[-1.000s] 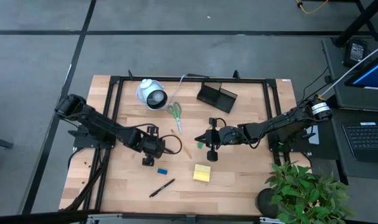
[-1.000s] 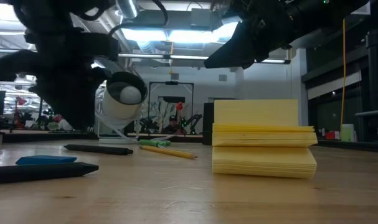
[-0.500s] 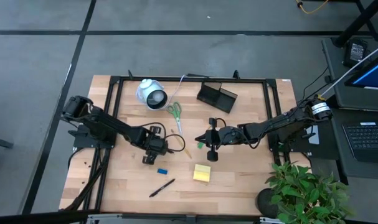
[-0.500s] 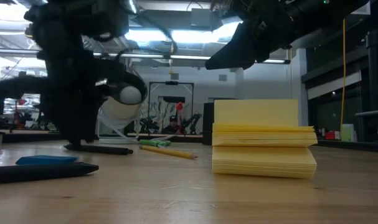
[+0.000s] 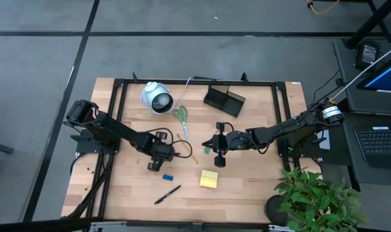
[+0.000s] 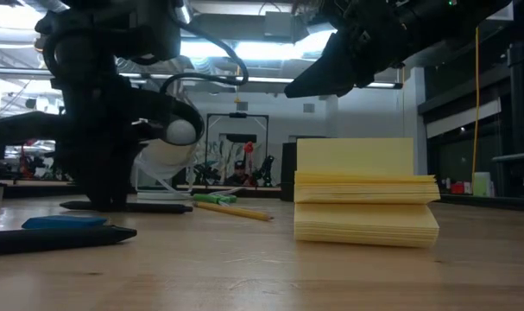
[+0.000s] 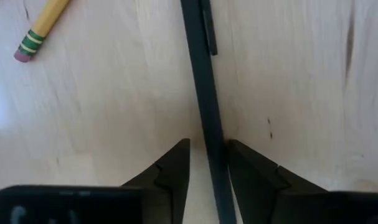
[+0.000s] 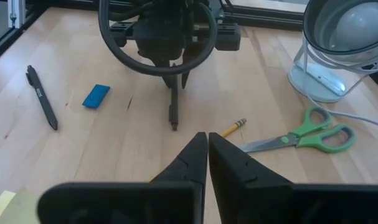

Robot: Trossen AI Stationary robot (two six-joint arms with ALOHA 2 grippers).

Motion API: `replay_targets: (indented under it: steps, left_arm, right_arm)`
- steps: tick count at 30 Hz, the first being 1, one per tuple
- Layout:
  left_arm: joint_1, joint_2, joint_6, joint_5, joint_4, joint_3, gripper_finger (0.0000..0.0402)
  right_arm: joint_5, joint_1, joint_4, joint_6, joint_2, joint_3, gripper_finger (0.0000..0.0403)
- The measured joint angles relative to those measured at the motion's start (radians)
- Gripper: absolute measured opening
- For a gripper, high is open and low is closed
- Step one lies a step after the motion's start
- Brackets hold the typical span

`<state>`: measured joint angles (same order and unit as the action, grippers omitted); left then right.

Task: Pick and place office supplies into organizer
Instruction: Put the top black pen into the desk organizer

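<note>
L gripper now down at table, fingers narrow around black pen, grasp imminent. R gripper hovers closed, idle.

Light wooden tabletop, black metal frame along far edge. White round device with dark centre near far left corner, thin white cable trailing beside it. Green potted plant off right near corner. Open laptop on side stand, right. Grey floor around.
</note>
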<state>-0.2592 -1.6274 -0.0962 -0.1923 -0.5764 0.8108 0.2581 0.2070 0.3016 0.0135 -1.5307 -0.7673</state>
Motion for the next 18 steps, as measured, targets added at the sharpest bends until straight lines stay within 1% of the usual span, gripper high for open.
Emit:
replay_targets:
  steps: [7,11,18]
  left_arm:
    - [0.000,-0.002,-0.023,0.032,0.000,0.000,0.0051]
    - [0.000,-0.002,-0.025,0.029,-0.001,0.000,0.0020]
    - [0.000,0.027,-0.029,-0.005,0.011,-0.005,0.0017]
  right_arm:
    - [0.000,0.000,0.000,-0.003,0.000,0.000,0.0021]
    - [0.000,0.000,0.000,-0.022,0.000,0.000,0.0021]
    - [0.000,0.000,0.000,-0.021,0.000,0.000,0.0021]
